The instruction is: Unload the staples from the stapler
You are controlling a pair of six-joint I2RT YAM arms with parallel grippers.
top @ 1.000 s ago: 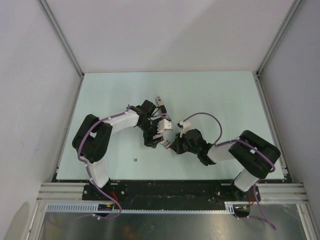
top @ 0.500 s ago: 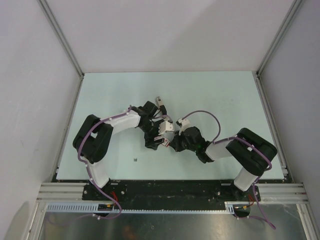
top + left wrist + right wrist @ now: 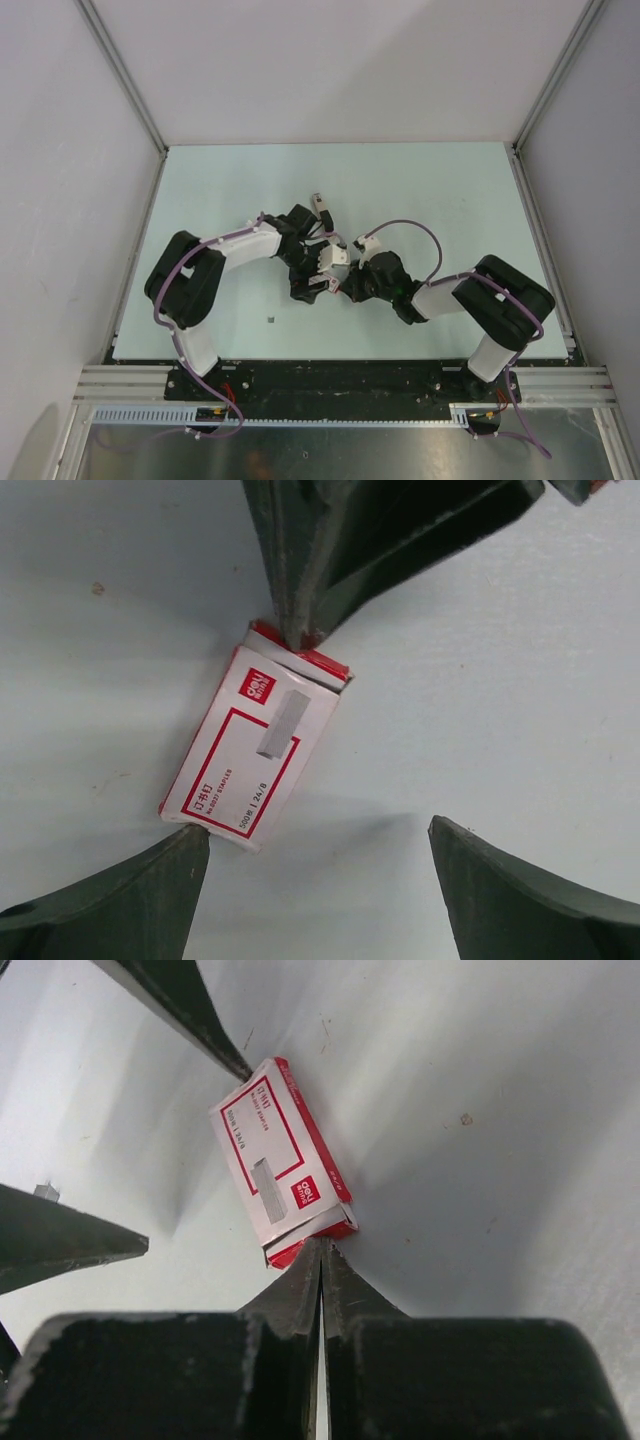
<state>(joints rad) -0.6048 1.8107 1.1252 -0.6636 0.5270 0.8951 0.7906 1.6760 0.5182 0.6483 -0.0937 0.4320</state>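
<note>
step in hand looked like opening staple box (image 3: 255, 755): right gripper (image 3: 320, 1248) clenched empty at its flap, left gripper (image 3: 318, 835) released; next move needed box steadied.

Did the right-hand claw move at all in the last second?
Yes. In the overhead view the right gripper has slid slightly.

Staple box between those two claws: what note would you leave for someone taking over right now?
Left gripper: open, one fingertip at a corner of the box.
Right gripper: shut, tips against the box's red end.
Box: flat on the table.
Stapler: on the table, just behind the left gripper.
Done: no sign of unloading.
Left: empty the stapler.
</note>
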